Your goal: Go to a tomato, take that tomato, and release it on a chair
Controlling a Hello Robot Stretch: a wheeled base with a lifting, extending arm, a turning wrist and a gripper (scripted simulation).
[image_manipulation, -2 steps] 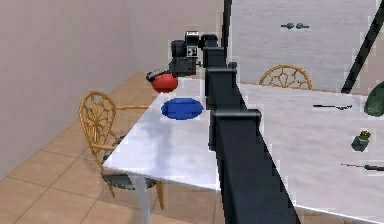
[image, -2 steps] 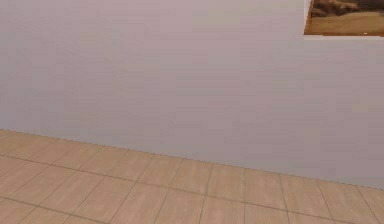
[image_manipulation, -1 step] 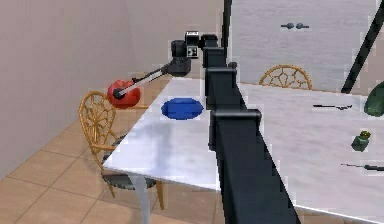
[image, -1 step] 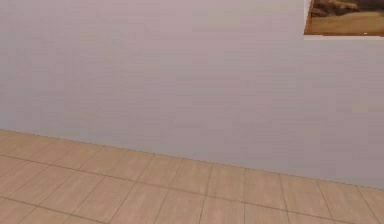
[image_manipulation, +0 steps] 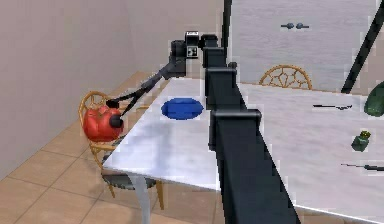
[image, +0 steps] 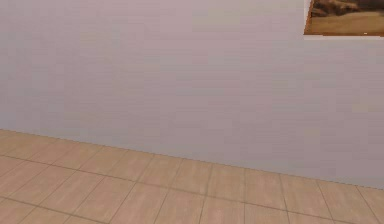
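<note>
1. Tomato (image_manipulation: 100,124): a red round thing at the arm side view's left, in front of the wicker chair (image_manipulation: 90,100) drawn up at the end of the white bench (image_manipulation: 160,145); I cannot tell whether it hangs above the seat or rests on it.
2. Progress, my judgement: going to the tomato and taking it appear done; it is now at a chair; the release is left, or at least unconfirmed.
3. Pincer (image_manipulation: 117,108): its far end meets the tomato's right side; I cannot tell how wide it stands, nor whether it holds the tomato.
4. Surroundings: the arm (image_manipulation: 235,130) reaches across the bench; a blue plate (image_manipulation: 183,107) lies just beside it; a second chair (image_manipulation: 285,74) stands at the far side.
5. Forward view: bare wall (image: 150,70); tiled floor (image: 120,185); framed picture (image: 345,18) at top right.
</note>
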